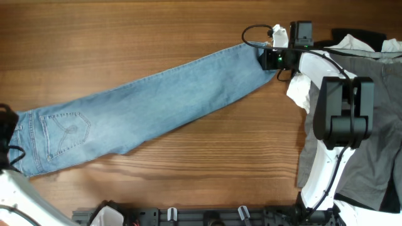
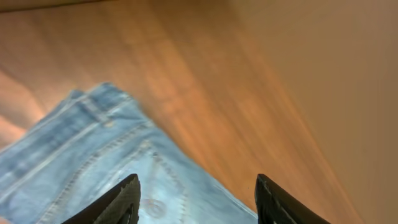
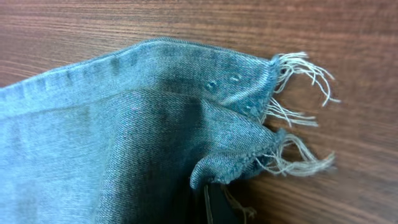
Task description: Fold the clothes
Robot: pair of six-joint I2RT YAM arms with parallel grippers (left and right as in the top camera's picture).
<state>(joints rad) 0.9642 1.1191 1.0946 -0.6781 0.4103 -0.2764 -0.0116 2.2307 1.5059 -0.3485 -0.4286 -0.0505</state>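
Note:
Long light-blue jeans (image 1: 144, 103) lie flat and stretched out diagonally on the wooden table, waist and stitched back pocket (image 1: 66, 132) at the left, hem at the upper right. My right gripper (image 1: 267, 58) is shut on the frayed hem; in the right wrist view the denim (image 3: 124, 137) bunches over a dark finger (image 3: 217, 205). My left gripper (image 1: 6, 129) is at the table's left edge by the waist. In the left wrist view its fingers (image 2: 196, 202) are spread open high above the waist end of the jeans (image 2: 93, 155), holding nothing.
A pile of other clothes lies at the right: grey trousers (image 1: 370, 144), a white garment (image 1: 300, 91) and a black garment (image 1: 358, 34). The right arm reaches over that pile. A metal rail (image 1: 207, 216) runs along the front edge.

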